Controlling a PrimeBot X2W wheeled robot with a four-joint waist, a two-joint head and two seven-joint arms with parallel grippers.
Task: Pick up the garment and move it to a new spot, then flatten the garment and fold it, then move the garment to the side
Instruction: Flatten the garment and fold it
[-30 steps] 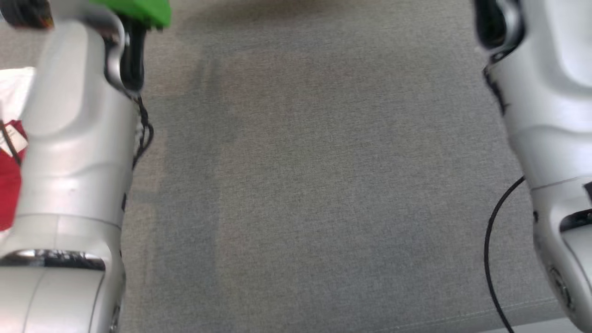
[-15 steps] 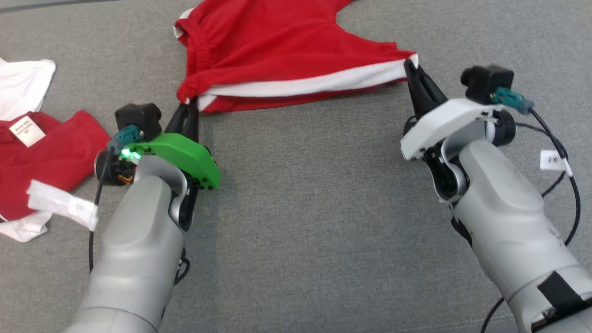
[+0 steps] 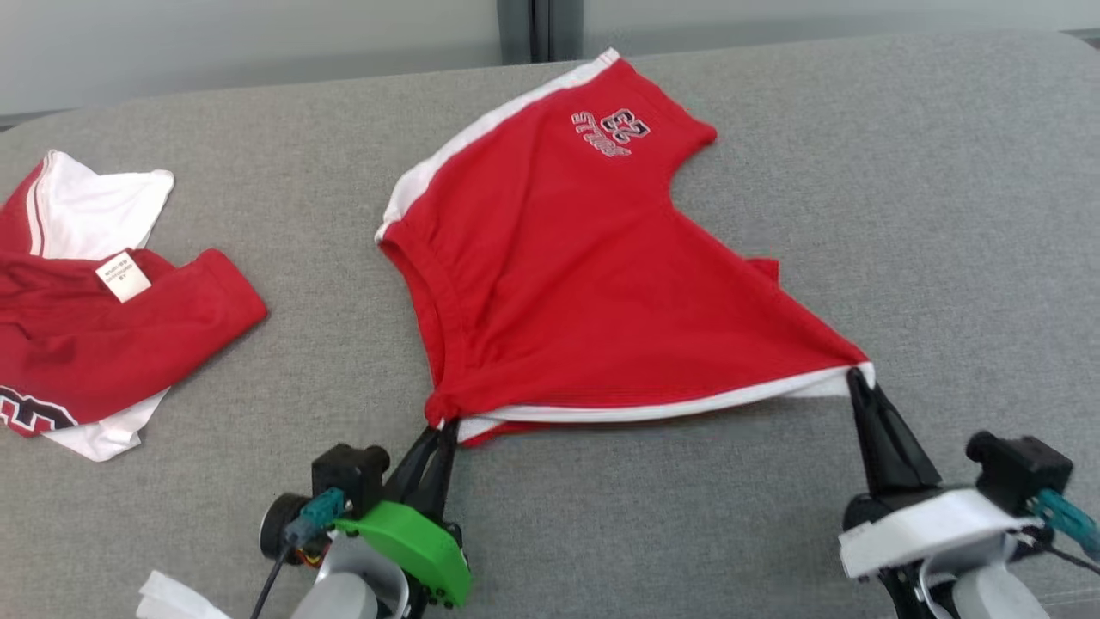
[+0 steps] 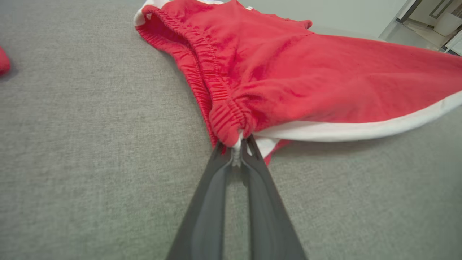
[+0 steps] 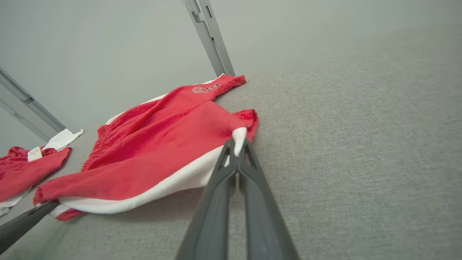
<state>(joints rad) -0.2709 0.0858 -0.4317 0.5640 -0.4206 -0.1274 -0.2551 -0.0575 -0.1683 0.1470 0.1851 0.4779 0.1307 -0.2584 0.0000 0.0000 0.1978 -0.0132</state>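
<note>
At the near edge of the grey fabric surface (image 3: pixel 945 215), the left gripper (image 3: pixel 441 427) is seen ahead of its green wrist cover (image 3: pixel 404 542). Its 2 dark fingers are pressed together on a bunched corner of the red shorts (image 3: pixel 584 284), where the elastic waistband (image 4: pixel 205 54) ends. In the left wrist view, a little white cloth is pinched between the tips of the left gripper (image 4: pixel 237 145).

Toward the near right corner, the right gripper (image 3: pixel 857 376) is seen ahead of its white wrist cover (image 3: pixel 928 520). It is likewise closed tight, and the white tip of 1 leg hem is clamped between its tips (image 5: pixel 237 142).

The white side stripe (image 3: pixel 653 408) is drawn taut between the 2 grippers, and a shadow is cast on the surface beneath it.

Beyond that line, the shorts are spread over the middle of the surface. The waistband is angled away to the left, and the other leg is laid out toward the far edge. A printed logo (image 3: pixel 612 131) is seen on that far leg, and a 2nd white stripe (image 3: pixel 481 137) is seen along its left side.

A 2nd red and white garment (image 3: pixel 103 335) is crumpled at the left edge, well apart from the shorts, with a white label (image 3: pixel 123 277) showing on it.

Past the far edge, a pale wall (image 3: pixel 258 34) and a dark upright post (image 3: pixel 540 26) are seen.
</note>
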